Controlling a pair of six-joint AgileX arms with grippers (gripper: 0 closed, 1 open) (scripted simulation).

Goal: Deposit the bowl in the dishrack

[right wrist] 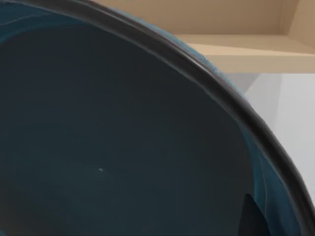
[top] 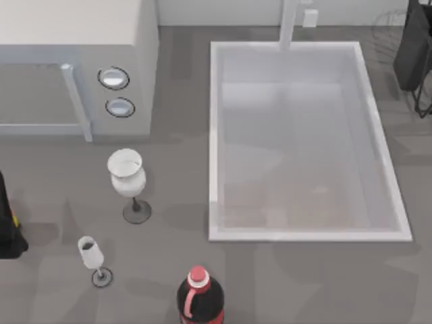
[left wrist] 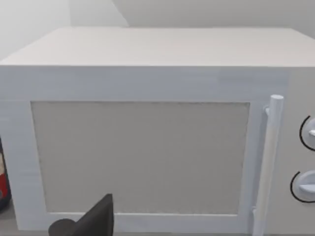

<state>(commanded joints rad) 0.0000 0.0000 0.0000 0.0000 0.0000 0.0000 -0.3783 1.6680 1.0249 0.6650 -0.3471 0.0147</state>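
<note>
The right arm (top: 413, 47) reaches over the far right corner by the dishrack (top: 391, 27), the bowl (right wrist: 123, 137) close against its wrist camera; grip can't be told.

A white sink basin (top: 310, 142) is sunk into the grey countertop (top: 175, 169), its faucet (top: 289, 23) rising from the far rim. Left of the basin stands a white microwave (top: 77, 64). Beige shelving (right wrist: 246, 29) hangs above a white wall (right wrist: 295, 113).

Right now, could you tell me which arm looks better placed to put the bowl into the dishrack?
The right arm, probably: its wrist view has the bowl close up, and it sits by the dishrack at the table's far right. The left arm is parked at the left, facing the microwave.
</note>
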